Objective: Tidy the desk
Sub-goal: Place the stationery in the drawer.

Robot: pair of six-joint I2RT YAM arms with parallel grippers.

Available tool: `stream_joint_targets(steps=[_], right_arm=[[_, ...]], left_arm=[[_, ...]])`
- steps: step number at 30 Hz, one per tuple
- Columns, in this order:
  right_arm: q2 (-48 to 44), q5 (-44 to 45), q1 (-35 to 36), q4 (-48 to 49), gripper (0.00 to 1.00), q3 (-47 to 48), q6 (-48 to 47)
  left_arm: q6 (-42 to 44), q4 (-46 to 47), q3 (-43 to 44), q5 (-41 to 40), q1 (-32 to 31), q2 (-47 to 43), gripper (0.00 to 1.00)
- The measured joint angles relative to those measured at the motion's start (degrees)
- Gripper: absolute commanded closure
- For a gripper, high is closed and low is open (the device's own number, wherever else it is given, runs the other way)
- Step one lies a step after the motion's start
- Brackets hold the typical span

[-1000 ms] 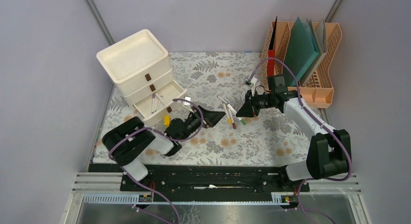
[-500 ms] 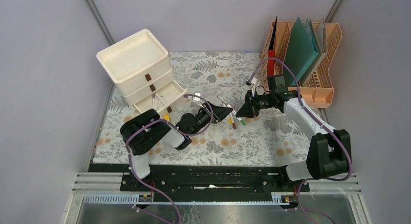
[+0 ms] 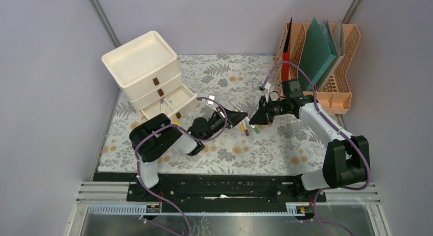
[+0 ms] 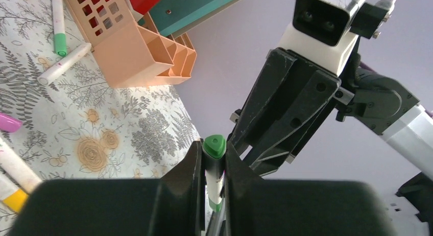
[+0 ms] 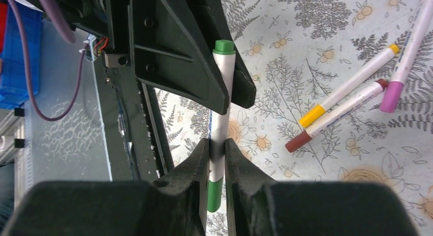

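Left pincer (image 3: 239, 116) and right pincer (image 3: 257, 115) both clamp one green-capped marker (image 5: 220, 123) mid-air over the tabletop (image 3: 286, 144) centre, right at mid-barrel, left near the cap. Marker looks light, stiff, slick plastic; best gripped squarely across barrel. Loose markers (image 5: 352, 81) lie beneath.

Top view: fixed above and behind my arms, looking down on the table (image 3: 224, 77).
Left wrist: close behind my left tool (image 4: 213, 162), facing the orange file rack (image 4: 138, 52).
Right wrist: close behind my right tool (image 5: 218, 146), facing down toward my left tool.
Shared: both wrist views show the green pen (image 5: 221, 93); all three show the table.
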Motion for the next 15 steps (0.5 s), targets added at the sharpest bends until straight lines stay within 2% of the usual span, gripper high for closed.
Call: stream_joint_targets(steps=[4,5,11,15], right_arm=[[0.0,-0.1,-0.1,-0.3,1.0,0.0,-0.2],[0.0,-0.1,-0.1,-0.3,0.96,0.0,-0.2],[0.0,-0.2,-0.1,-1.0,0.58,0.0,-0.4],[0.0,-0.2,0.0,-1.1,0.46,0.0,-0.9]], left_arm=[[0.2,0.0,0.1,0.7,0.0,0.0,1.0],[0.3,0.0,0.1,0.7,0.0,0.0,1.0],[1.7,0.3,-1.2,0.0,-0.2,-0.7,1.0],[4.3,0.1,-5.9,-1.8,-0.2,-3.5,1.0]])
